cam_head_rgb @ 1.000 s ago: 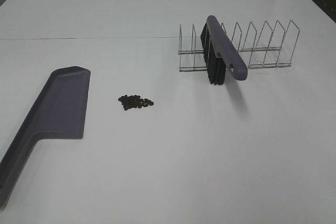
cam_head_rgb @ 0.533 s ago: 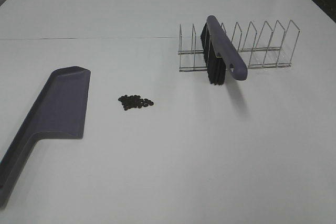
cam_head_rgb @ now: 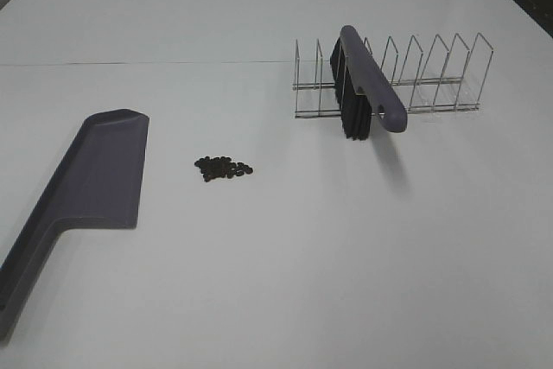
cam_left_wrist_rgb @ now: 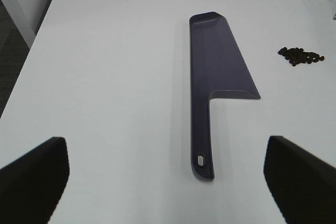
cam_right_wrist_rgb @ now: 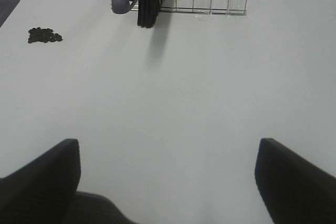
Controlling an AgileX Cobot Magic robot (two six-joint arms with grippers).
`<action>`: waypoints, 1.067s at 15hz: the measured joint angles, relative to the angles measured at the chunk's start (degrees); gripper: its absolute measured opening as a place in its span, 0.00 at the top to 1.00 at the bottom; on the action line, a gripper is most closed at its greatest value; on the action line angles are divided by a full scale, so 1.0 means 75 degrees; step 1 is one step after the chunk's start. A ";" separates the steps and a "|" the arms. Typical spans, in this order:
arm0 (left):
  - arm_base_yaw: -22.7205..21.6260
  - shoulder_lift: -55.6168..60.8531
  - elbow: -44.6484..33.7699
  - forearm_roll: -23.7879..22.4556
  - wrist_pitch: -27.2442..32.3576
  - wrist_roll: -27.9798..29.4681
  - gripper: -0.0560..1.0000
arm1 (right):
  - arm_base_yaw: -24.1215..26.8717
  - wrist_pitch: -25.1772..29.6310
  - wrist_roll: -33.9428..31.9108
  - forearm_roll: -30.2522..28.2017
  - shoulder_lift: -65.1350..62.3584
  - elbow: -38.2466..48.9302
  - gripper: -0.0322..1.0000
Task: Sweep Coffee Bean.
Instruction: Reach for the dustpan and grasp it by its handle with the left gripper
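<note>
Currently: coffee bean (cam_head_rgb: 223, 168) in one heap, nothing gripped

Small, tight cluster of dark oval beans on the white tabletop (cam_head_rgb: 346, 257), between the dustpan (cam_head_rgb: 99, 174) and the wire rack (cam_head_rgb: 432, 84). Near the dustpan's long straight edge yet apart from it; well apart from the rack.

Dustpan purple-grey, flat on the tabletop at the left of the high view, handle running back toward the near edge, with a small hanging hole at the handle's end in the left wrist view.

Brush (cam_head_rgb: 371, 79) of the same purple-grey propped in the rack's leftmost slots, black bristles pointing down, handle tilted out past the front rail toward the camera. Contact between bristles and tabletop not clear enough to call.

At the left arm: left claw (cam_left_wrist_rgb: 165, 140) spread wide, two dark fingers far apart, clamped on nothing, above bare tabletop with the dustpan's handle just ahead, between the fingers.

At the right arm: right claw (cam_right_wrist_rgb: 168, 141) likewise wide apart and holding nothing, over bare tabletop well short of the rack, brush and rack ahead of it, beans (cam_right_wrist_rgb: 44, 35) off toward the dustpan side.
</note>
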State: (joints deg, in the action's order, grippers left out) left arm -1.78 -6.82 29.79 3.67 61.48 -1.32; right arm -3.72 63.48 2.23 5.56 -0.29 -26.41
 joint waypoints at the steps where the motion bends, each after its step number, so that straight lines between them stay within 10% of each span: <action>1: 0.0000 -0.0061 0.0000 -0.0084 0.0000 0.0107 0.07 | 0.0000 0.0000 0.0000 0.0000 0.0000 0.0000 0.23; 16: 0.0000 -0.4584 0.0359 0.0076 -0.0214 0.0176 0.07 | 0.0000 0.0000 0.0000 -0.0008 0.0000 0.0000 0.23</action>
State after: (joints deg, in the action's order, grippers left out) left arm -1.78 -41.20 32.49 4.24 59.87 0.00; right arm -3.72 63.48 2.23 5.50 -0.29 -26.41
